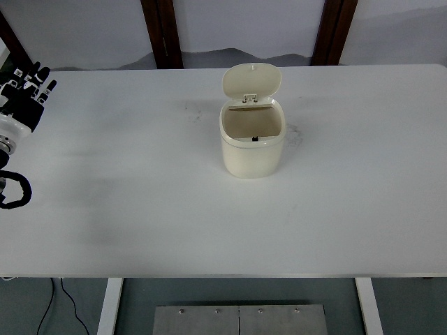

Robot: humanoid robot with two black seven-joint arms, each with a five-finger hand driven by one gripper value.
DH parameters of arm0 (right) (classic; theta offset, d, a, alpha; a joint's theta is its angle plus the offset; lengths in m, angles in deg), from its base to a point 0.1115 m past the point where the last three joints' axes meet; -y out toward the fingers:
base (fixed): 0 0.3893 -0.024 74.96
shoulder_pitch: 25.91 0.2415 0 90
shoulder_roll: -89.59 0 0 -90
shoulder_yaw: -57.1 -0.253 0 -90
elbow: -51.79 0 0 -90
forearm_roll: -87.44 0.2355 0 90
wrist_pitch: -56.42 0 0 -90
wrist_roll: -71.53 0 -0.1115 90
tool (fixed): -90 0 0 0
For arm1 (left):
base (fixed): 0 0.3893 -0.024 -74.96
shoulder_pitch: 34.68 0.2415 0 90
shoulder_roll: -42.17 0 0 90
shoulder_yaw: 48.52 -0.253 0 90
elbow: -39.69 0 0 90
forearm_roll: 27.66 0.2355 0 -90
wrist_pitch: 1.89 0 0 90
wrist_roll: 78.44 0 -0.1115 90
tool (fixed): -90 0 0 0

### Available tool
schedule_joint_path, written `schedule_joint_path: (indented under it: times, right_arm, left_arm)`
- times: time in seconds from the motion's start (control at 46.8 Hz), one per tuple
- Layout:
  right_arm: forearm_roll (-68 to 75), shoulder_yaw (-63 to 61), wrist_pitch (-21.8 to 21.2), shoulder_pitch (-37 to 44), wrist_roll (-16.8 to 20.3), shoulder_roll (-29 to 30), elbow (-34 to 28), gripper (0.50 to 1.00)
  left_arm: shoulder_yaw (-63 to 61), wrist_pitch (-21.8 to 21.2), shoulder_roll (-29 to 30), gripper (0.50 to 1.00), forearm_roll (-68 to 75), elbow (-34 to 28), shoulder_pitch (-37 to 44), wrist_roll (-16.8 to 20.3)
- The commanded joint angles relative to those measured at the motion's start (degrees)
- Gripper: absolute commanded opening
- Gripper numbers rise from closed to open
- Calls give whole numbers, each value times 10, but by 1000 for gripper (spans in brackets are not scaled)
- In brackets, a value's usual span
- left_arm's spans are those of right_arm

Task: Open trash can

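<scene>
1. Already the trash can (253, 143) stands mid-table with its lid (251, 80) up at 12 o'clock; a stray bump could knock it shut.
2. Left hand (24, 98), fingers loosely spread and empty, moves in the air at 9 o'clock, well apart.
3. Table (209, 230) lies bare all around the can.

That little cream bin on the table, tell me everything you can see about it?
The trash can is a small, cream, rounded-square tub, seemingly plastic. It stands upright on the white table, slightly toward its far side. Its hinged lid is flipped up at the back, so it is open; the inside looks tan and empty. A small dark catch sits at the front rim. Nothing touches it but the table.
</scene>
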Motion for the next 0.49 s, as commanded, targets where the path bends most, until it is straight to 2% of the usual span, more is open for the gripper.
schedule_joint_path:
  times: [0.0, 0.47]
  right_arm:
    - [0, 0, 0, 0, 0, 0, 0, 991]
    - [1, 0, 0, 0, 0, 0, 0, 991]
  left_arm:
    - [5, 0, -2, 1000, -11, -4, 5, 1]
    - [19, 0, -19, 1000, -59, -4, 40, 1]
